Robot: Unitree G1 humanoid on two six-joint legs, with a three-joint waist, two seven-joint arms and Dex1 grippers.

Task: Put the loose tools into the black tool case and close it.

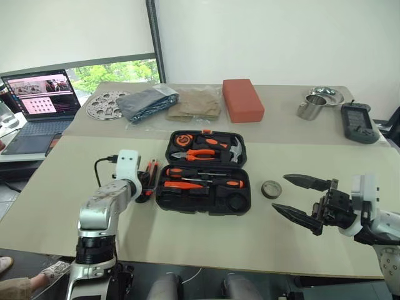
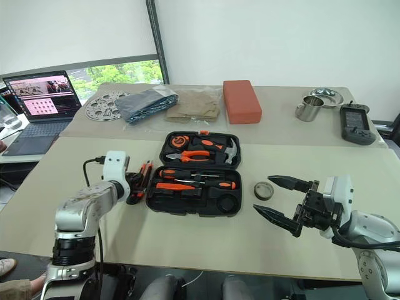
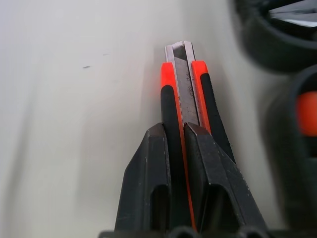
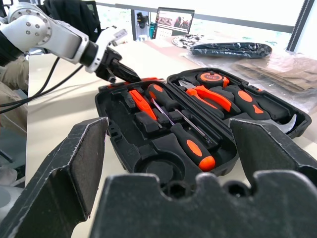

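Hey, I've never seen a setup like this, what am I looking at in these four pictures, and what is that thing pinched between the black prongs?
This is a humanoid robot with two arms, each ending in a two-fingered black end effector. The two wide pictures come from cameras in its head, looking down over a table. The other two come from cameras on its wrists, looking along the fingers.

On the table lies an open black tool case already holding pliers, screwdrivers, a hammer and a tape measure. Beside the case sits a small dark tape roll. Farther back are a red-orange block, steel cups, a black handheld device and a laptop.

The left end effector is shut on a black-and-orange utility knife lying beside the case. The right end effector is open, holding nothing.
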